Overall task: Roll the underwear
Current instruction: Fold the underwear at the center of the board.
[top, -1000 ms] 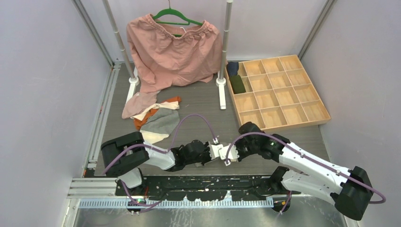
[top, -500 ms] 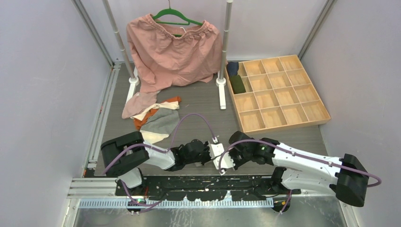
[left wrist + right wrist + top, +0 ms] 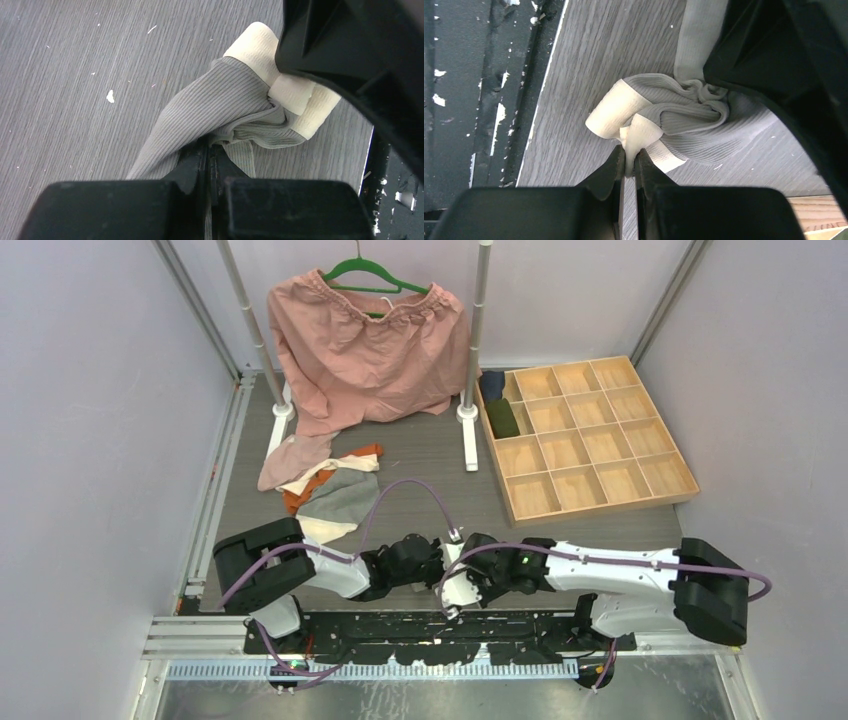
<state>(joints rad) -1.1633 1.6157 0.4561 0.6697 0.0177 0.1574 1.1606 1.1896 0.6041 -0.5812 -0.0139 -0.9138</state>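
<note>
A grey ribbed underwear with a cream waistband lies bunched on the table near its front edge. My left gripper is shut on its grey cloth. My right gripper is shut on the cream waistband. In the top view both grippers meet at the front middle, left and right, and hide the piece. A pile of more underwear, dusty pink, cream, orange and grey, lies at the left middle.
A large salmon-pink garment on a green hanger hangs from a rack at the back. A wooden tray of compartments stands at the right, with a dark green roll and a navy roll in its left cells. The table's front edge is just beside the grippers.
My right arm has swung left and forward, bringing its gripper closer to the left gripper and the front edge. The left arm has hardly moved.
</note>
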